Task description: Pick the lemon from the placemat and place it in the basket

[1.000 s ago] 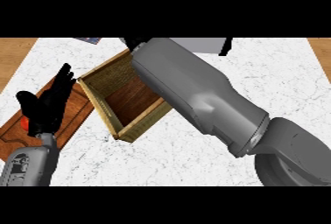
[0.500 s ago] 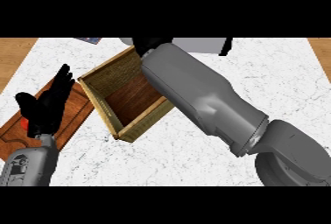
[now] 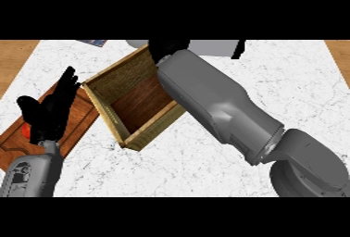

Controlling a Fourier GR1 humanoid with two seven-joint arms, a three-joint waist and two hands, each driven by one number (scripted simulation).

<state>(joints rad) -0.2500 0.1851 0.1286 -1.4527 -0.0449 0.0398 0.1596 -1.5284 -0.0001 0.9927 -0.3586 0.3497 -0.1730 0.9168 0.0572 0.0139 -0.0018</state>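
Observation:
The basket [image 3: 109,99] is an open wooden box with a dark wood floor, tilted at the centre-left. My right forearm reaches across its right side to its far corner. Only a black part of my right hand [image 3: 167,48] shows there, and what it holds is hidden. No lemon is in sight. The brown placemat [image 3: 78,115] lies left of the basket. My left hand [image 3: 48,111] stands open over the placemat, fingers up, at rest. A small red patch [image 3: 26,132] peeks out behind it.
The white marble counter [image 3: 287,88] spreads to the right and in front of the basket. A pale grey object [image 3: 212,46] sits at the back edge, and a small bluish item [image 3: 92,42] at the back left. Brown wood borders the counter at both upper corners.
My right forearm has edged slightly to the right over the basket's far corner. The left hand and the basket have stayed put.

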